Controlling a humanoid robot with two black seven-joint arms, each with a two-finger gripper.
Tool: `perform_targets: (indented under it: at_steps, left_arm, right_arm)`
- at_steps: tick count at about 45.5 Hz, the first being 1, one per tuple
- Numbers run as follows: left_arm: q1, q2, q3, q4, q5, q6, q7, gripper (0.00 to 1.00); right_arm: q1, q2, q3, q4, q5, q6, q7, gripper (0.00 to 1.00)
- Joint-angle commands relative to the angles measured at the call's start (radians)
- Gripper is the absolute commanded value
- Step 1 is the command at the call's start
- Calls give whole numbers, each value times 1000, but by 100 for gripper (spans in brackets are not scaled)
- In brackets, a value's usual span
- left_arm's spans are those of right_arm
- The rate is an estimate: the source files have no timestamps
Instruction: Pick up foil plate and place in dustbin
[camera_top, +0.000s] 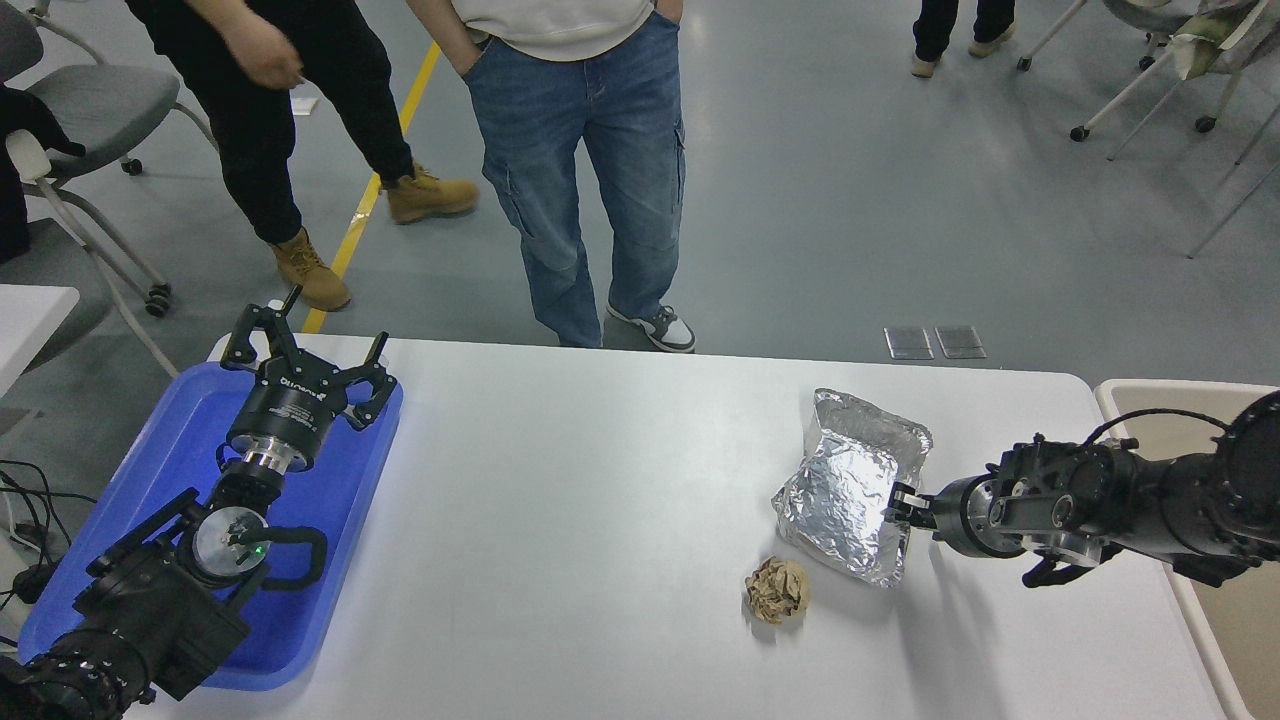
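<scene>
The foil plate (845, 485), shiny and wrinkled, lies on the white table (600, 500) at the right, its near right side tipped up a little. My right gripper (897, 506) comes in from the right edge and is shut on the plate's right rim, low over the table. The dustbin (1112, 396), beige with a cream rim, stands just off the table's right end, partly hidden behind my right arm. My left gripper (300, 345) is parked open over the blue tray at the lower left.
A small brown wadded paper ball (777, 590) lies just in front of the foil plate. The blue tray (170, 440) sits at the table's left edge. Three people (585, 150) stand beyond the far edge, with chairs behind.
</scene>
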Motion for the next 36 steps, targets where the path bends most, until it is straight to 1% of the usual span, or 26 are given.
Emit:
perform_targets:
  at_steps: [1,6,7,8,9,10,16,29,36]
  left_arm:
    - [0,0,0,0,0,0,-1,100]
    - [0,0,0,0,0,0,-1,100]
    - [0,0,0,0,0,0,-1,100]
    - [0,0,-1,0,0,0,-1,100]
    - [0,0,-1,0,0,0,-1,100]
    - [0,0,0,0,0,0,1,100]
    - [0,0,0,0,0,0,1,100]
    - [0,0,0,0,0,0,1,100]
    - [0,0,0,0,0,0,1,100]
  right_arm:
    - [-11,3,0,-1,-10,-7,0,32]
    - [-13,7,0,-1,-10,-7,0,16]
    - [-14,9,0,-1,-10,-7,2,8]
    - [-14,9,0,-1,-10,-7,3,4]
    - [-14,9,0,-1,-10,-7,7,1]
    - [-14,9,0,-1,-10,-7,10,0]
    - [-11,9,0,-1,-10,-8,25,0]
    - [36,1,-9,14,-10,-13,28,0]
    - [119,-51,-9,75,-10,1,28,0]
